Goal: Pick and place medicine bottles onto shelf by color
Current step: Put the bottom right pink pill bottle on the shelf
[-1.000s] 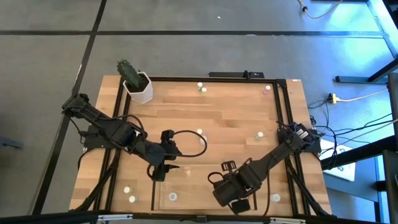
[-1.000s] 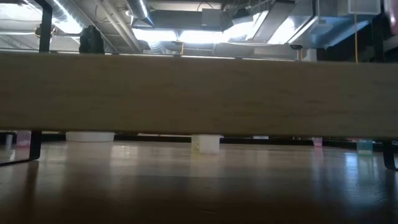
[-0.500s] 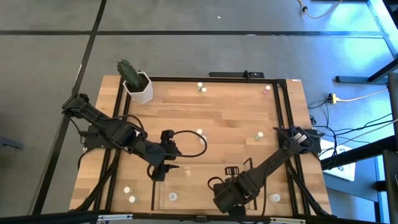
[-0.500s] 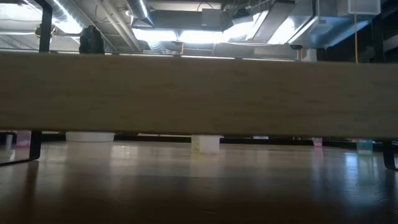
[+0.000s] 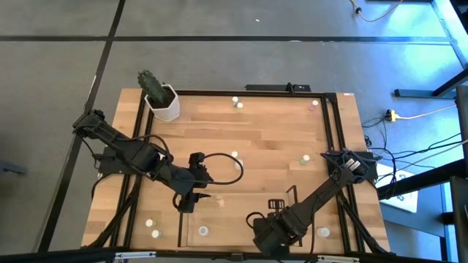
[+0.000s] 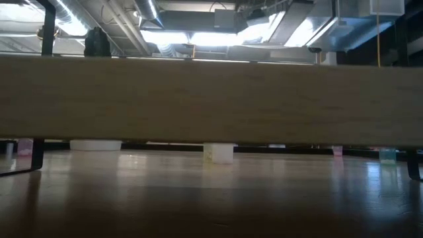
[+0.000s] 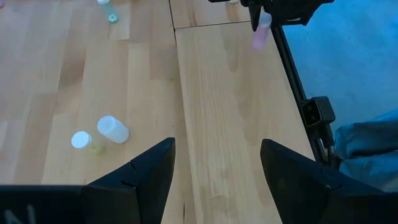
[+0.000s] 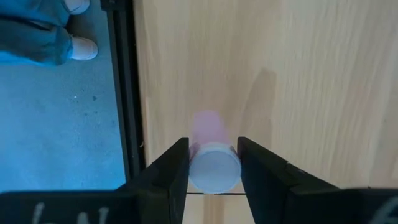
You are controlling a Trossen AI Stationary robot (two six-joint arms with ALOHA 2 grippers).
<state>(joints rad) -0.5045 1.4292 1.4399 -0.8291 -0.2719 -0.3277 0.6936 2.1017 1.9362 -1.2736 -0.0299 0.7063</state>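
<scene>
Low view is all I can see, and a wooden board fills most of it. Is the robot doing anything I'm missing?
Observer: Yes. The right gripper is shut on a pink bottle, over the table.
Operator: And the other arm?
Observer: The left gripper is open and empty, and it points toward the right gripper.
Operator: Are there more bottles around?
Observer: Several are scattered about. A pale bottle sits just ahead of the left gripper, close beside another one.
</scene>
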